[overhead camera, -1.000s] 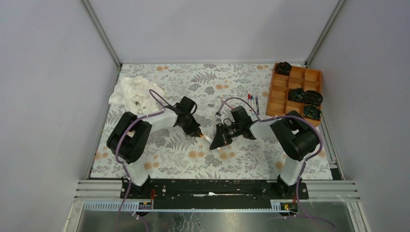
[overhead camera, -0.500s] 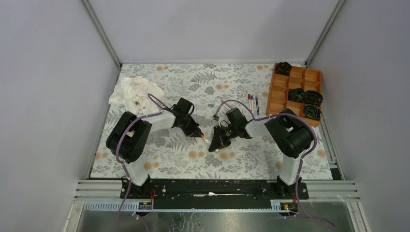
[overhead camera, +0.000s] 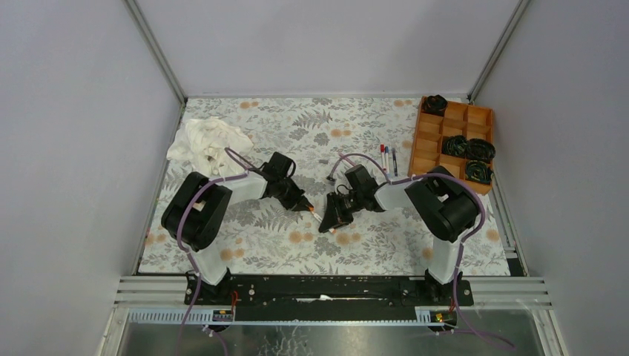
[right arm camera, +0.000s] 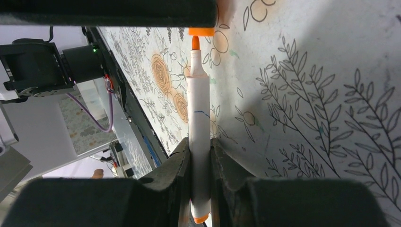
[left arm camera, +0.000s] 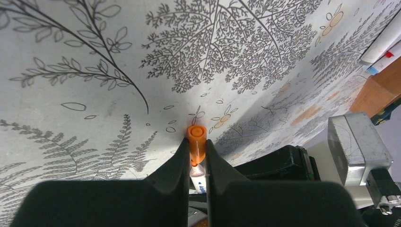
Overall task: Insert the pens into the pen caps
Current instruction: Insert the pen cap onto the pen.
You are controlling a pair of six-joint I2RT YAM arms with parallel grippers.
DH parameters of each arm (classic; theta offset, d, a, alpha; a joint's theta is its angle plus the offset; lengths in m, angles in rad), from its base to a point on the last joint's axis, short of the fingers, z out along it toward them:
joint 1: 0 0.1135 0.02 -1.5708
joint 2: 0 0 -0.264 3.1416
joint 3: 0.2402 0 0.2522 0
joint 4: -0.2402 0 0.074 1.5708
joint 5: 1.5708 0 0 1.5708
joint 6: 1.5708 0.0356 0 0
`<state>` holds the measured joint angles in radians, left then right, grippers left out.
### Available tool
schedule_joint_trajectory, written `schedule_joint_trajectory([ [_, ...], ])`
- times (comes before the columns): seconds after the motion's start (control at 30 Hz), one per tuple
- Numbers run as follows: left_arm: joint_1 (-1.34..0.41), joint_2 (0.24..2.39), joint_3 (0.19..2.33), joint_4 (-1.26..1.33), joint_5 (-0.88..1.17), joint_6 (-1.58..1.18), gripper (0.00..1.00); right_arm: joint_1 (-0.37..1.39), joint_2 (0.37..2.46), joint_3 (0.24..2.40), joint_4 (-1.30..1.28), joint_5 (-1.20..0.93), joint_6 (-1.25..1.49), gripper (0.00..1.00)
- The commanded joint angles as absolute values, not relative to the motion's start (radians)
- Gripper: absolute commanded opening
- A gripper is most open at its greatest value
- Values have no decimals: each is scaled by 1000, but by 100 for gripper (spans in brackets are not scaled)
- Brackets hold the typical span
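My left gripper (left arm camera: 195,145) is shut on an orange pen cap (left arm camera: 196,139), its closed end pointing at the floral mat. Just behind the cap is a white pen (left arm camera: 197,174). My right gripper (right arm camera: 200,142) is shut on that white pen (right arm camera: 199,118). The pen's orange tip (right arm camera: 195,42) sits right at the mouth of the cap (right arm camera: 201,31). From above, the left gripper (overhead camera: 302,205) and the right gripper (overhead camera: 327,218) meet at mid-table with the pen (overhead camera: 317,213) between them. Three more pens (overhead camera: 387,157) lie side by side beside the tray.
A wooden compartment tray (overhead camera: 426,141) holding black coiled items stands at the back right. A crumpled white cloth (overhead camera: 206,141) lies at the back left. Small dark bits (overhead camera: 324,161) lie on the mat behind the grippers.
The right gripper has slid a little left with its pen, bringing the tip up to the cap. The left arm has shifted only slightly.
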<state>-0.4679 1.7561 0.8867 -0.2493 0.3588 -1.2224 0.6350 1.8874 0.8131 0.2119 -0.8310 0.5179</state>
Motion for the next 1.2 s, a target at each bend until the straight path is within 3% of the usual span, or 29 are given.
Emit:
schedule_joint_trajectory([
  [0.0,-447,1752,839,-266,337,-1230,6,641,1826,786,191,-757,529,0],
  [1.17,-431,1759,808,-226,382,-1243,7,654,1910,851,195,-776,529,0],
])
